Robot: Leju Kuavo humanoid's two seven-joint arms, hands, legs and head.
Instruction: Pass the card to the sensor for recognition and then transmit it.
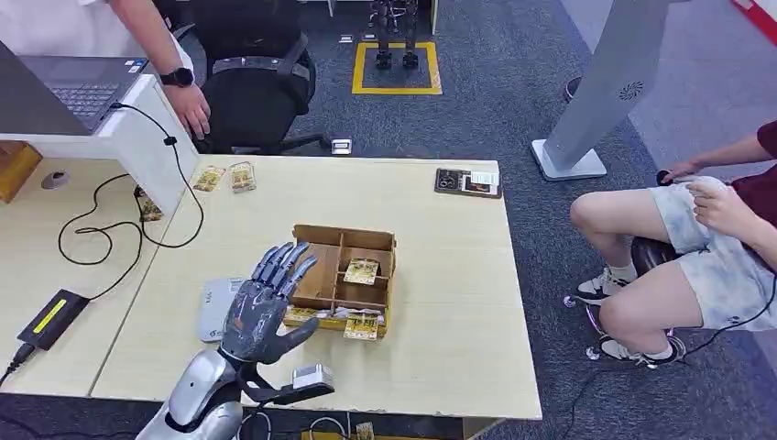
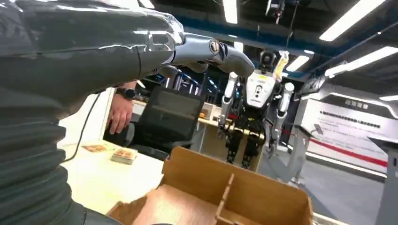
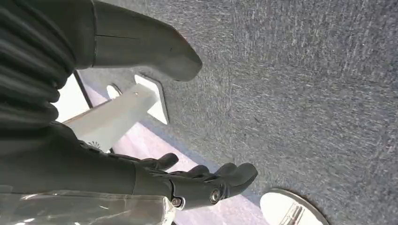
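My left hand (image 1: 268, 302) hovers open over the table with its fingers spread, at the left side of a wooden divided box (image 1: 316, 236), and holds nothing. A yellow card (image 1: 361, 271) lies in one compartment, and more cards (image 1: 363, 324) stand along the box's front. A flat white sensor pad (image 1: 214, 310) lies on the table just left of the hand, partly hidden by it. In the left wrist view, the hand's fingers (image 2: 206, 48) reach out above the box (image 2: 244, 190). My right hand (image 3: 197, 183) hangs open over grey carpet, holding nothing.
Loose cards (image 1: 227, 177) lie at the table's far left, and a black tray (image 1: 467, 181) sits at its far right. A laptop (image 1: 82, 87), cables and a power brick (image 1: 50, 316) occupy the left desk. One person stands at far left; another sits at right.
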